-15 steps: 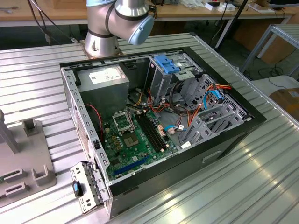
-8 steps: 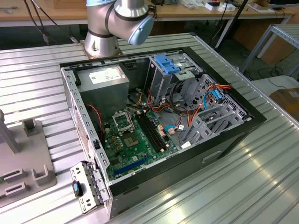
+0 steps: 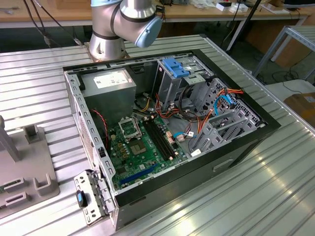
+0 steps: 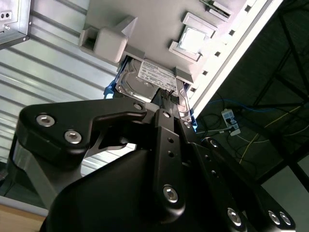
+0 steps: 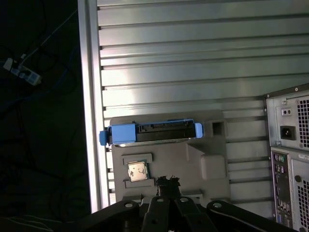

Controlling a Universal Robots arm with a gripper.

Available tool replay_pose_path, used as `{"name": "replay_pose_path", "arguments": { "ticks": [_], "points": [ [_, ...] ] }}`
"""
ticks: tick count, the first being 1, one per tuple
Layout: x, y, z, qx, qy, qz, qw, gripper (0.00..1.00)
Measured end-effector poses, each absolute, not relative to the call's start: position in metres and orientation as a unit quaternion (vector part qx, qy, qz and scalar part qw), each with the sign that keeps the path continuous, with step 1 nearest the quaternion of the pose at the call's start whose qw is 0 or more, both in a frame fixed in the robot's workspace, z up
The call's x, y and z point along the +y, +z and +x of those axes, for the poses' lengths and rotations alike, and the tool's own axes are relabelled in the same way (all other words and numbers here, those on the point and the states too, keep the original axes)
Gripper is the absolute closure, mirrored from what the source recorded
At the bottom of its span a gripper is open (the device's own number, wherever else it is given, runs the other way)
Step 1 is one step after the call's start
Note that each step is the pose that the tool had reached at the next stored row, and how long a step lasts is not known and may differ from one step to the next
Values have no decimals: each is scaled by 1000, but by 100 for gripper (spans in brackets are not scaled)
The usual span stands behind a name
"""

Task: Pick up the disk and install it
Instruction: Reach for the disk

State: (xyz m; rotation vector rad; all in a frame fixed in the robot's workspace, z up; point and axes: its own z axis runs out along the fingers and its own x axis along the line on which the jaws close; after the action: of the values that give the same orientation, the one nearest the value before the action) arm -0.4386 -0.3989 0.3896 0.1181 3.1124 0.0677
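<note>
- The disk (image 5: 152, 133) stands on edge in a slot of the grey holder (image 5: 193, 159) on the desk (image 5: 193, 72), just ahead of the tool (image 5: 167, 181). It is probably parked upright so that its blue rails and faces are open to a grasp.
- In the second wrist view the tool's own body covers the disk's near edge, so neither contact nor whether the tool is open or closed can be told.
- The holder hides the disk's lower part.

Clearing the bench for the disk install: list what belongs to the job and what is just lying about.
Job: disk, grey holder it stands in, open computer case.
Lying about: processor chip in the holder, power strip off the table.
</note>
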Motion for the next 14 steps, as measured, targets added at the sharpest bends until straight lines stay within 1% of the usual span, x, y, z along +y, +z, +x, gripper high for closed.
{"name": "replay_pose_path", "arguments": {
  "ticks": [14],
  "points": [
    [-399, 390, -448, 999, 22, 38, 13, 89]
  ]
}}
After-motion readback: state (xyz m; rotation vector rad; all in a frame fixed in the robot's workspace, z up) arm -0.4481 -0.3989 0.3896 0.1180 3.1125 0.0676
